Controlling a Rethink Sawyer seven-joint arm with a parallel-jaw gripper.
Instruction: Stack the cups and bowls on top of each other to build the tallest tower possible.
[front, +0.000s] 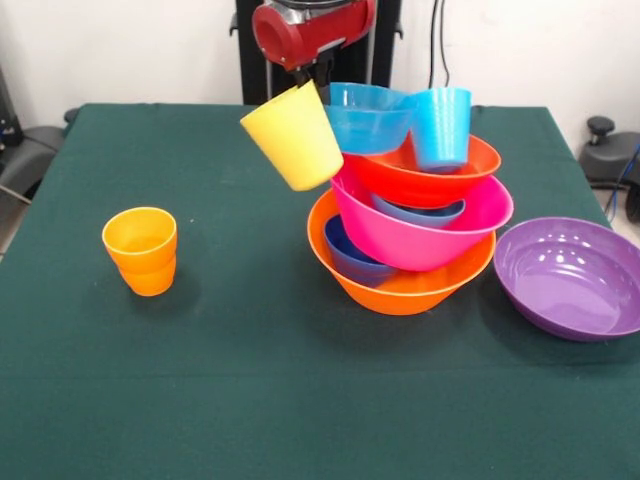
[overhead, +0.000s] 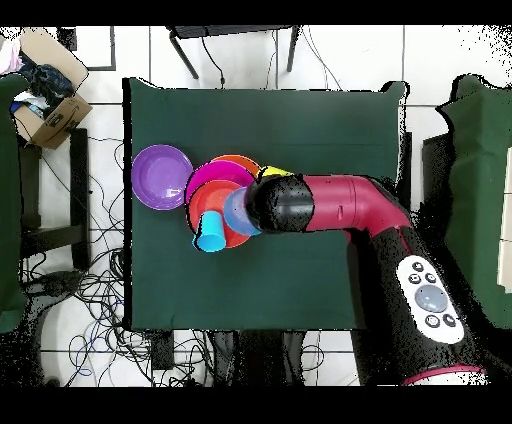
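A dark green cloth (front: 200, 400) covers the table. At left centre sits an orange cup (front: 141, 250) with a ridged middle. The stack mixes an orange bowl (front: 400, 290), pink bowl (front: 425, 235), red-orange bowl (front: 430, 175), dark blue bowl (front: 350, 258) and light blue cup (front: 441, 127). A yellow cup (front: 293, 135) hangs at upper centre; a glossy purple bowl (front: 572, 277) lies right. The arm (front: 310, 28) is red and black.

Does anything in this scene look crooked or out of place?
Yes. The tower leans: its bowls sit tilted inside each other, not level. The yellow cup hangs tilted at the gripper, beside the pile. The purple bowl and orange cup stand apart, unstacked.
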